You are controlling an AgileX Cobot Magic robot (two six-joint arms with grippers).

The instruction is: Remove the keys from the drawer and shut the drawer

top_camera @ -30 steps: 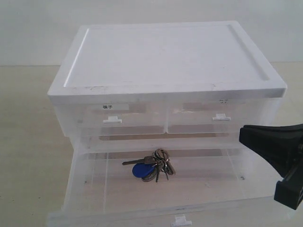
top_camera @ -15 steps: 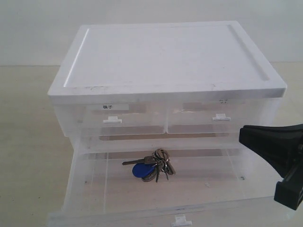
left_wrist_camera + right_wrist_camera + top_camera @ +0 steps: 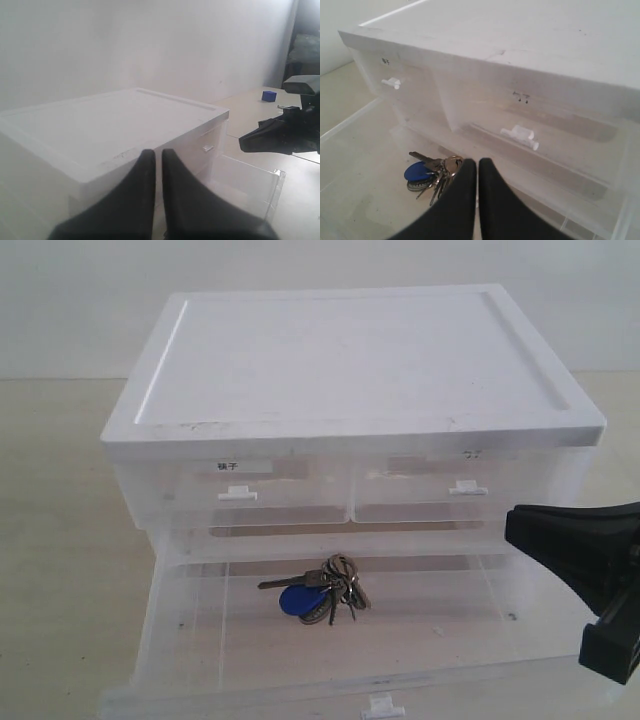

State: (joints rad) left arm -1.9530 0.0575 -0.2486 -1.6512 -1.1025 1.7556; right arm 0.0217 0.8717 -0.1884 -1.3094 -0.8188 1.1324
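The wide translucent drawer (image 3: 190, 640) is pulled out from under the white-topped cabinet (image 3: 350, 360). On its floor lie the keys (image 3: 320, 590), a silver bunch with a round blue fob; the right wrist view also shows the keys (image 3: 427, 172). My right gripper (image 3: 515, 525) is shut and empty, hovering at the drawer's right side, its tips (image 3: 477, 162) a little above and beside the keys. My left gripper (image 3: 154, 152) is shut, empty, and off to the cabinet's left, out of the exterior view.
Two half-width drawers with small tab handles (image 3: 237, 494) (image 3: 467, 488) sit above the open drawer. The open drawer's white tab handle (image 3: 382, 706) is at the bottom edge. A small blue block (image 3: 269, 95) lies far off on the table.
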